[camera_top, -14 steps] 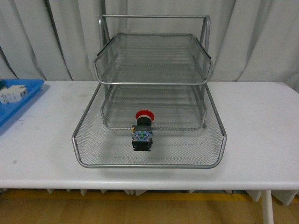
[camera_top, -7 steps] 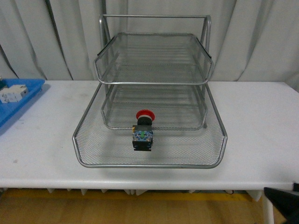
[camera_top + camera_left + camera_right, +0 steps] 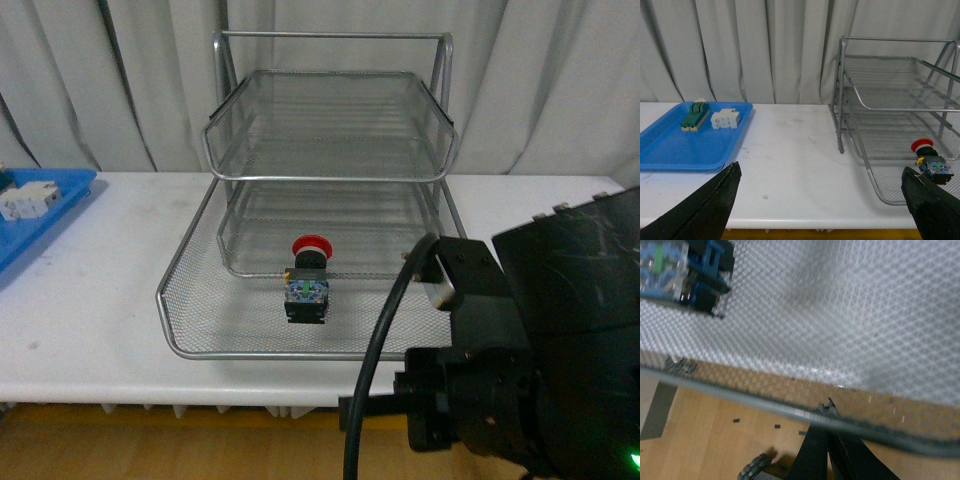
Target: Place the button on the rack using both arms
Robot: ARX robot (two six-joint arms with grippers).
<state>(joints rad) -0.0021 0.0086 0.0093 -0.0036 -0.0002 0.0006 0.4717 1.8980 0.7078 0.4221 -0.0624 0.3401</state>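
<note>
The right arm point(image 3: 545, 340) fills the near right foreground of the front view. Its black housing and cable point(image 3: 375, 350) overlap the table point(image 3: 80, 320) edge and the front right corner of the rack point(image 3: 250, 353). In the right wrist view, the right gripper point(image 3: 829, 415) has its fingers pressed together with nothing between them, tips at the rack's front rim. The left gripper point(image 3: 820, 172) faces across the table, fingers spread wide and empty. The button point(image 3: 307, 278) lies on the mesh of the rack's bottom tier, near the front middle, red cap toward the rear. Farther left, a blue tray point(image 3: 670, 150) holds a white block point(image 3: 725, 119) and a green-and-cream block point(image 3: 695, 115).
</note>
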